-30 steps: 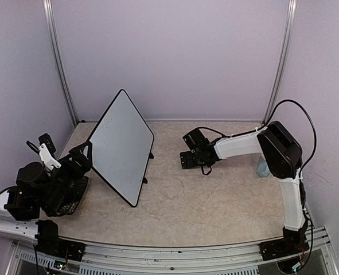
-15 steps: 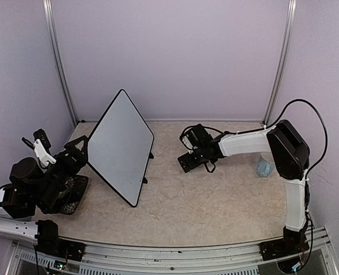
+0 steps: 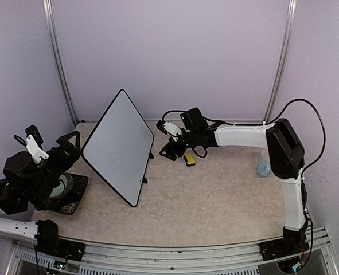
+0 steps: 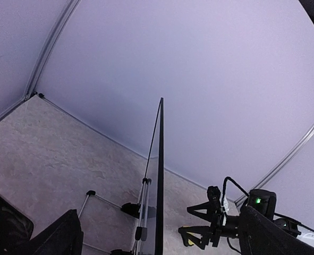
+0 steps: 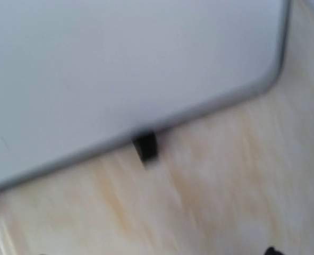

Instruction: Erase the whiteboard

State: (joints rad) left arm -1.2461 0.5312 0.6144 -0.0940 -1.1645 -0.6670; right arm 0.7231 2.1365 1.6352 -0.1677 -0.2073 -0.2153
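At the left wrist, whiteboard edge-on; overhead, its blank white face.

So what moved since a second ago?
The right hand swung left and toward the back, nearer the whiteboard. A yellow sponge now shows on the table just by it; whether the hand dropped it, I can't tell. The left hand, open, pulled back to the left, away from the whiteboard's edge. The whiteboard and the cup stayed put.

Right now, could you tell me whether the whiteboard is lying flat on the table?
No, the whiteboard stands up on edge, not flat on the table.
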